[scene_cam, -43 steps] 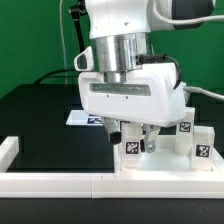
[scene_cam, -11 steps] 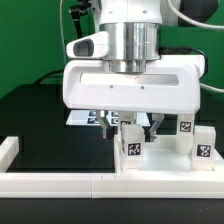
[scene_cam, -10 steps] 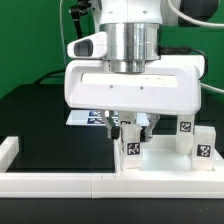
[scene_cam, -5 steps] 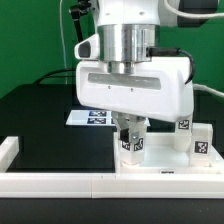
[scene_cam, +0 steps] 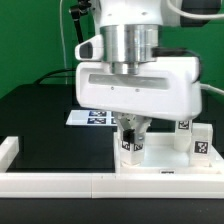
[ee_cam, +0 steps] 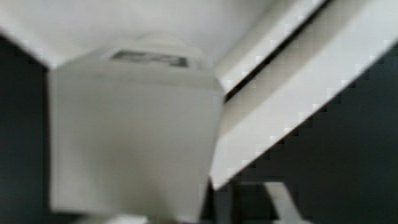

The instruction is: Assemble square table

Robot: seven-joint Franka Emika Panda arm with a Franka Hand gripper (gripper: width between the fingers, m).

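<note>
The white square tabletop (scene_cam: 165, 163) lies at the front on the exterior view's right. A white block leg (scene_cam: 131, 148) with a black-and-white tag stands upright at its near-left corner. My gripper (scene_cam: 132, 132) hangs in front of its upper part, with its dark fingers closed on nothing. Two more tagged legs (scene_cam: 185, 136) (scene_cam: 203, 144) stand upright at the tabletop's right side. In the wrist view the corner leg (ee_cam: 134, 130) fills most of the picture, with the tabletop's rim (ee_cam: 270, 85) beside it. The fourth leg is hidden.
A long white border rail (scene_cam: 60, 183) runs along the table's front edge, with an upright end block (scene_cam: 8, 151) at the exterior view's left. The marker board (scene_cam: 95, 117) lies on the black table behind my hand. A green wall stands at the back.
My hand has turned about its vertical axis by the leg, from its broad side facing the camera to a slight angle, and has risen slightly. The leg stays in place at the corner.
</note>
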